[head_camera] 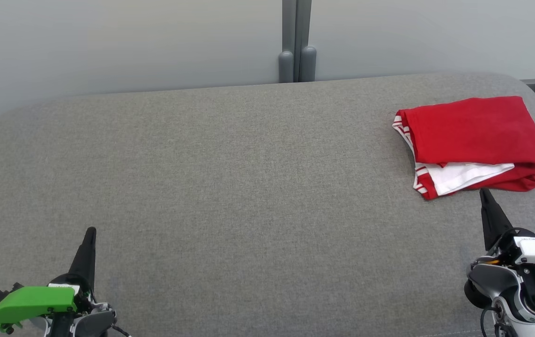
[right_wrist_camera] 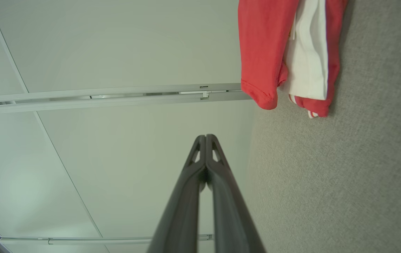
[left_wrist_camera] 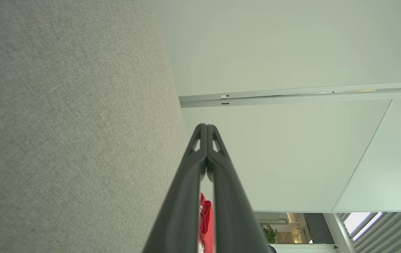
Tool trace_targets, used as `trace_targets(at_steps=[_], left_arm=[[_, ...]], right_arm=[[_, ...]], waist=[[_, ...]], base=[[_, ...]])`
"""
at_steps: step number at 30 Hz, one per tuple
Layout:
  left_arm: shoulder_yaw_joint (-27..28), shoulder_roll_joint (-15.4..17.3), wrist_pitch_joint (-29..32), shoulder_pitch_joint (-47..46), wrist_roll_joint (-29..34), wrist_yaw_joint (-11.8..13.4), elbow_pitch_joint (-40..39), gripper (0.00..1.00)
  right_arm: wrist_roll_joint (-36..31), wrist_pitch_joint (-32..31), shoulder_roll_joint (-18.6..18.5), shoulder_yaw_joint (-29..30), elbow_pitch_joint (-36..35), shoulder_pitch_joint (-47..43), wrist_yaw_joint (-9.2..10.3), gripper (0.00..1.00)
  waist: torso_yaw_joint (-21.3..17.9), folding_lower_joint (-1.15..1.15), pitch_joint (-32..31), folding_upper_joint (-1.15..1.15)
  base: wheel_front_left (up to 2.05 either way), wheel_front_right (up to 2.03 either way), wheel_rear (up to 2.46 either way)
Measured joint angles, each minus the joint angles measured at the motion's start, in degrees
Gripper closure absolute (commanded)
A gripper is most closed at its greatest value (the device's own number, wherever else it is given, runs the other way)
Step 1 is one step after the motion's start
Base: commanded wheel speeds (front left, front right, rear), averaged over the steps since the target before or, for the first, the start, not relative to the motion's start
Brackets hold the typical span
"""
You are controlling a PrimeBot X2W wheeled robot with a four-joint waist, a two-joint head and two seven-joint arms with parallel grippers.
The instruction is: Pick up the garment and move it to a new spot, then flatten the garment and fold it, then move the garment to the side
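Observation:
The garment point(head_camera: 471, 140) is red with white, red-striped trim and lies folded at the far right of the grey fabric surface point(head_camera: 248, 187). In the right wrist view the garment point(right_wrist_camera: 284, 52) lies at the top, beyond the fingertips. A sliver of the garment point(left_wrist_camera: 205, 218) peeks between the finger bases in the left wrist view. My right gripper point(head_camera: 484, 193) is shut and empty, its tip just short of the garment's near edge. At the lower left my left gripper point(head_camera: 91, 231) is shut on nothing, far from the garment. Both show shut tips in their wrist views: left gripper point(left_wrist_camera: 206, 125), right gripper point(right_wrist_camera: 205, 136).
Pale wall panels point(head_camera: 131, 42) with a grey vertical post point(head_camera: 297, 42) stand behind the surface's far edge. The surface's rounded corners fall away at the far left and far right. A wide stretch of bare fabric runs between the two grippers.

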State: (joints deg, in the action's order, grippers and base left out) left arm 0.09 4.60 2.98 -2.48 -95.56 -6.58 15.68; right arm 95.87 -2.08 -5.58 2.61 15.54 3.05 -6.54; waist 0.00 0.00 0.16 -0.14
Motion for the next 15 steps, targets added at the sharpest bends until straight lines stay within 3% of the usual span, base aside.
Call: trace_targets(at_steps=[15], left_arm=[[0.07,0.0,0.0,-0.05,0.0,-0.04,0.15,1.0]], right_arm=[[0.0,-0.08,0.03,0.09,0.2,0.02,-0.01,1.0]], waist=[[0.0,0.0,-0.01,0.0]], base=[[0.0,0.0,0.0]])
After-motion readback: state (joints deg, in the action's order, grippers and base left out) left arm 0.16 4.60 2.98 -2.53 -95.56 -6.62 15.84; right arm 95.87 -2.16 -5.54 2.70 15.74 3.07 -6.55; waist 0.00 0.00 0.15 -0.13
